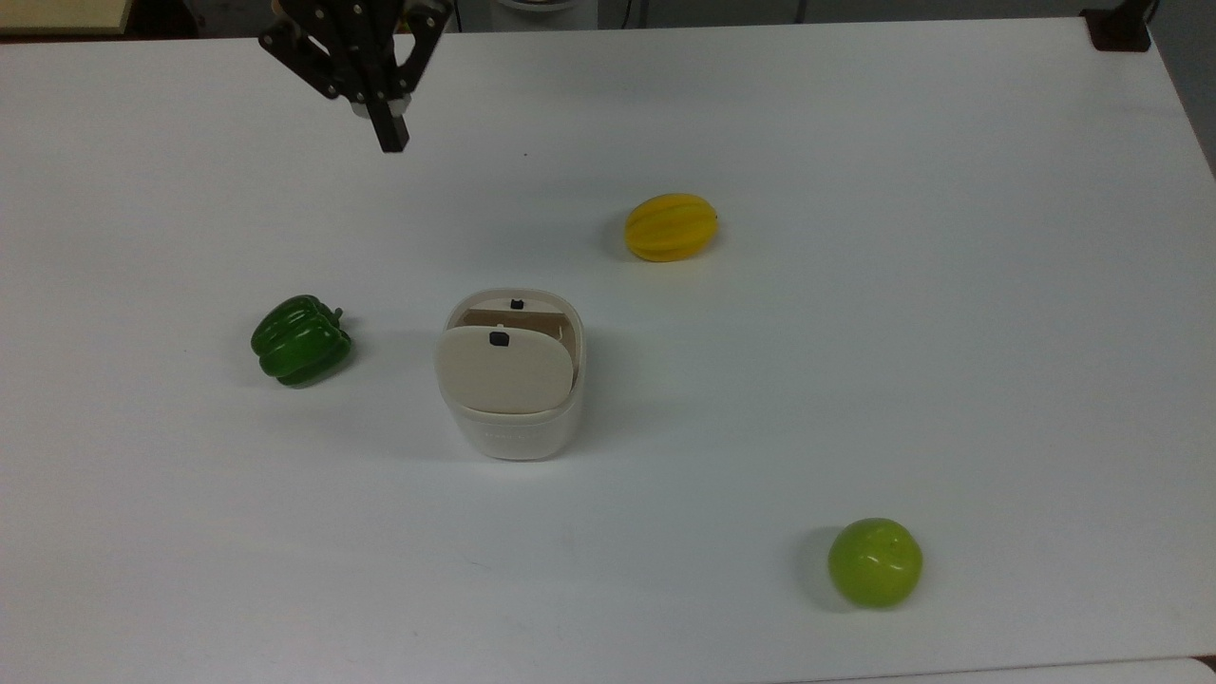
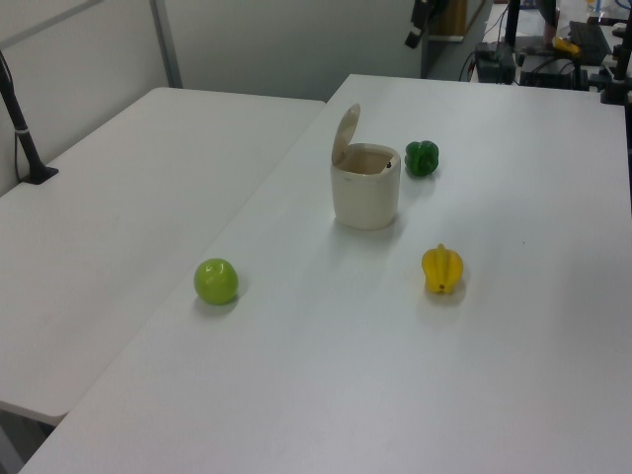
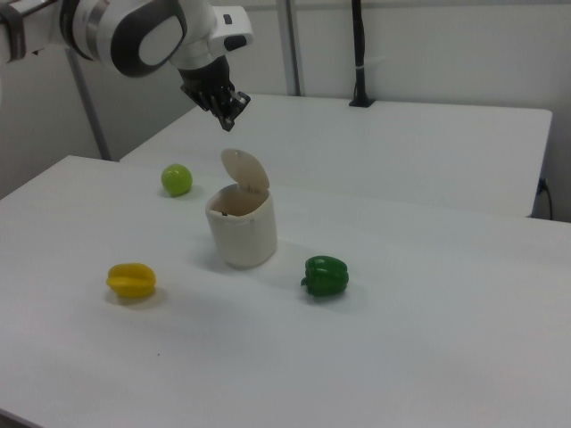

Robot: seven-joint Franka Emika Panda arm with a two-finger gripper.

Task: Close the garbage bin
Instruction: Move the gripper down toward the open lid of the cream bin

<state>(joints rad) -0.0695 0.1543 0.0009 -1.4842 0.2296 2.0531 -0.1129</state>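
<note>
**Jaws pinched together, holding nothing, above the open bin**

Jaws: hanging pressed tip to tip with nothing between them, pointing downward, in the air near the top view's upper left. In the right view, hovering just above the raised lid, a little toward the right view's left, and not touching it.

Carrying everything on a broad white tabletop (image 1: 855,380); sitting edge to edge with a second white table (image 2: 128,197) on the left view's left.

Reaching in from the right view's upper left on a white and grey arm (image 3: 134,31), ending in the black linkage behind the jaws.

Standing upright near the middle of the tabletop: the garbage bin (image 1: 518,432), a cream-white rounded-square tub, well apart from every fruit. Staying open, with the beige lid (image 3: 245,169) tilting up from its hinge on the rim's side nearest the top view's bottom edge, and showing a small black square mark (image 1: 498,338) near its free edge. Showing a brownish inner wall past the lid, with a second small black spot (image 1: 517,304) on the opposite rim.

Lying on the top view's left of the bin, near it but clear of it: a dark green bell pepper (image 1: 300,340), on its side.

Resting toward the top view's lower right, far from the bin: a light green apple (image 1: 875,561).

Lying toward the top view's upper right of the bin, apart from it: a ribbed yellow fruit (image 1: 670,227).
</note>
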